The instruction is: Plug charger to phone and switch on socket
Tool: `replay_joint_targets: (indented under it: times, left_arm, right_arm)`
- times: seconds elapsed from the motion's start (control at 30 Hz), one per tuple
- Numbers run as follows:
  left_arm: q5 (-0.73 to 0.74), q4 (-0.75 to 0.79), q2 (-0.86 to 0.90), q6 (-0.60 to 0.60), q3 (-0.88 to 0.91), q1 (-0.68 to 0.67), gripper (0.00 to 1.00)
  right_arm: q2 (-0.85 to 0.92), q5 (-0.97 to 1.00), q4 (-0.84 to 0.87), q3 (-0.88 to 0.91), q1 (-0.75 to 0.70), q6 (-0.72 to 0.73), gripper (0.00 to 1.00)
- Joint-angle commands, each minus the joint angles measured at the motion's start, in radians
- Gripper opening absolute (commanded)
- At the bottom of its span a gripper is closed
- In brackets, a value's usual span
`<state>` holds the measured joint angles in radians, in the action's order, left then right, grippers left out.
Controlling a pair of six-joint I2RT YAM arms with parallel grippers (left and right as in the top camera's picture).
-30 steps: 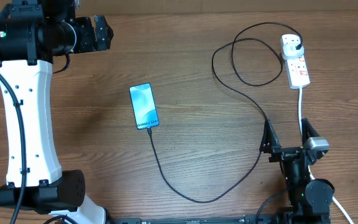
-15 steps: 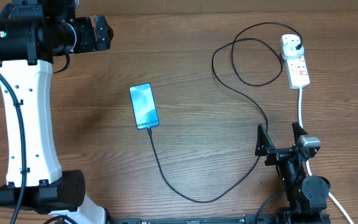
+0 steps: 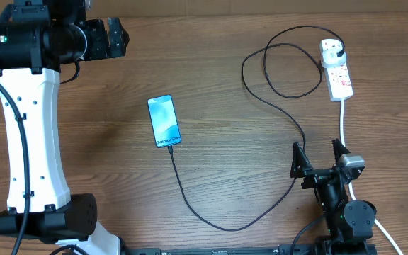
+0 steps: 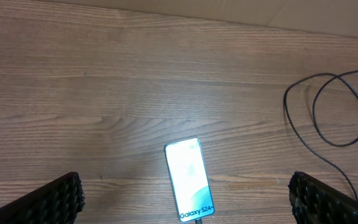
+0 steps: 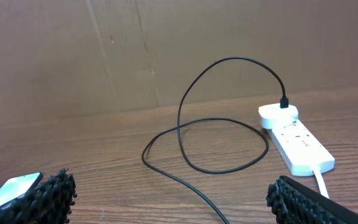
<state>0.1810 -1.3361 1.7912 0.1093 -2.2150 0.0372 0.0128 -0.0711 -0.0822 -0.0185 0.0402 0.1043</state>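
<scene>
The phone [image 3: 164, 121] lies in the middle of the table with its screen lit; it also shows in the left wrist view [image 4: 189, 179] and at the left edge of the right wrist view [image 5: 8, 191]. The charger cable [image 3: 211, 221] joins the phone's near end, loops right and runs to a black plug in the socket [image 3: 338, 71] at the far right. The socket also shows in the right wrist view [image 5: 297, 142]. My left gripper [image 3: 117, 37] is open and empty, high at the far left. My right gripper [image 3: 319, 161] is open and empty, near the front right edge beside the cable.
The socket's thick white cord [image 3: 343, 120] runs from the strip toward the front edge, past my right gripper. A brown wall [image 5: 166, 50] stands behind the table.
My right gripper has drawn back a little toward the front edge and slightly left in the first half second, then held still. The left arm, phone and cable have not moved.
</scene>
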Motion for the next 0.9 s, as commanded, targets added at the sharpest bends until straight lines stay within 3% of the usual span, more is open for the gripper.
replay_joint_targets:
  times: [0.0, 0.2, 0.33, 0.6, 0.8, 0.87]
  left_arm:
    - [-0.008, 0.001, 0.01, 0.003, -0.013, -0.005, 1.0]
    - [-0.123, 0.024, -0.045, -0.037, -0.005, -0.005, 1.0]
    - [-0.127, 0.104, -0.151, -0.042, 0.121, -0.005, 1.0]
    - [-0.074, 0.581, -0.554, -0.051, 0.753, -0.004, 1.0]
    - [0.039, 0.868, -0.848, -0.225, 1.175, -0.004, 1.0]
    - [0.045, 0.956, -0.94, -0.23, 1.3, -0.004, 1.0]
  right_arm:
    - [-0.01, 0.0, 0.005, 0.011, 0.006, 0.002, 1.0]
    - [-0.01, 0.0, 0.005, 0.011, 0.006, 0.002, 1.0]
    - [-0.01, 0.0, 0.005, 0.011, 0.006, 0.002, 1.0]
    - [-0.01, 0.0, 0.005, 0.011, 0.006, 0.002, 1.0]
    - [-0.01, 0.0, 0.005, 0.011, 0.006, 0.002, 1.0]
    - [-0.01, 0.0, 0.005, 0.011, 0.006, 0.002, 1.0]
